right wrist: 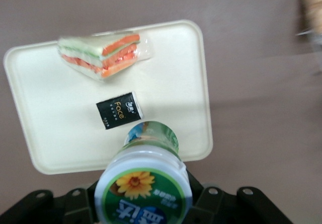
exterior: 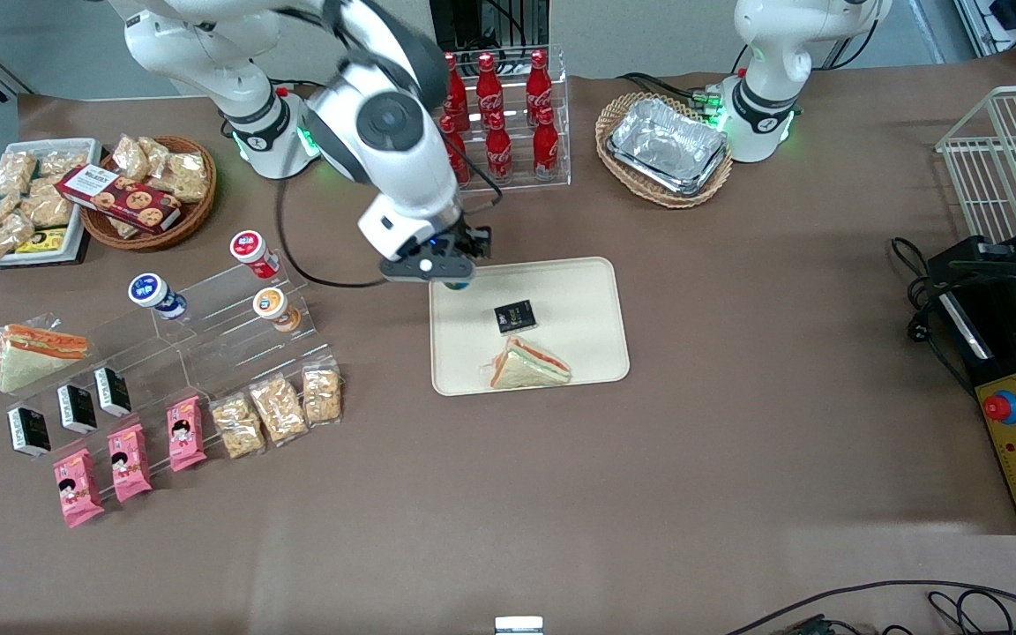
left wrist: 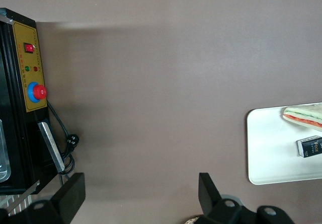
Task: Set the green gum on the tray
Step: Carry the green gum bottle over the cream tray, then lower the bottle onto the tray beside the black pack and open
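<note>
Currently our gripper (exterior: 455, 275), jaws clenched on the small green-lidded gum jar (right wrist: 144, 188), hangs above the cream plastic tray's (exterior: 592, 291) corner; released there, it could roll onto the bench.

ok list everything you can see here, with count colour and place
green gum: 1, green-and-white lid, in the gripper above the tray's edge
tray: 1, cream, mid-table
sandwich: 1, on the tray
black packet: 1, on the tray
gum jars: 3, red, blue, orange lids, on a clear stand toward the working arm's end
cola bottles: several, red, in a clear rack
foil trays: silver, in a wicker basket
gripper: 1, black, shut on the gum, over the tray's edge
</note>
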Robot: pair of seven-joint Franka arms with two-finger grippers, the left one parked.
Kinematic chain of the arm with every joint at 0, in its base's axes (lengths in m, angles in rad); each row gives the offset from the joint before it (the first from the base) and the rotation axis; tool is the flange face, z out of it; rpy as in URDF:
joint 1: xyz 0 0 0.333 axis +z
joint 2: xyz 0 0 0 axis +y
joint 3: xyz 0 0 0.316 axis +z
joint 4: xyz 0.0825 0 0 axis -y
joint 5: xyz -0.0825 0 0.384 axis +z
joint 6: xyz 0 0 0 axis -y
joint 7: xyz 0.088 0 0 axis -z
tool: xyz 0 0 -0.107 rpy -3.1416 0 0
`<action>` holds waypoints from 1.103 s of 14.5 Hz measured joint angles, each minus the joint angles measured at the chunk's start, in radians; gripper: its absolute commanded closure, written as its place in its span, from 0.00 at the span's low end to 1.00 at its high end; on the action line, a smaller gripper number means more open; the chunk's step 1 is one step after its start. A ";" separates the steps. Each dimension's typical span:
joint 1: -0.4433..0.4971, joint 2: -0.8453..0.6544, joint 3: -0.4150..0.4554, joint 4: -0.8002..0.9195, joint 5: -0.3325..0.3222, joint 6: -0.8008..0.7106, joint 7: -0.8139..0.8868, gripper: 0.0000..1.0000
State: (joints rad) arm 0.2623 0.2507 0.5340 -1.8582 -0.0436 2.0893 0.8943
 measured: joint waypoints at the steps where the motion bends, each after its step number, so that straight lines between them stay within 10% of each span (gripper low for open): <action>1: 0.004 0.013 0.000 -0.064 -0.004 0.091 0.002 1.00; 16: 0.030 0.241 -0.004 -0.230 -0.293 0.407 0.143 1.00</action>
State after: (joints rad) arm 0.2921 0.4913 0.5302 -2.0886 -0.3370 2.4961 1.0370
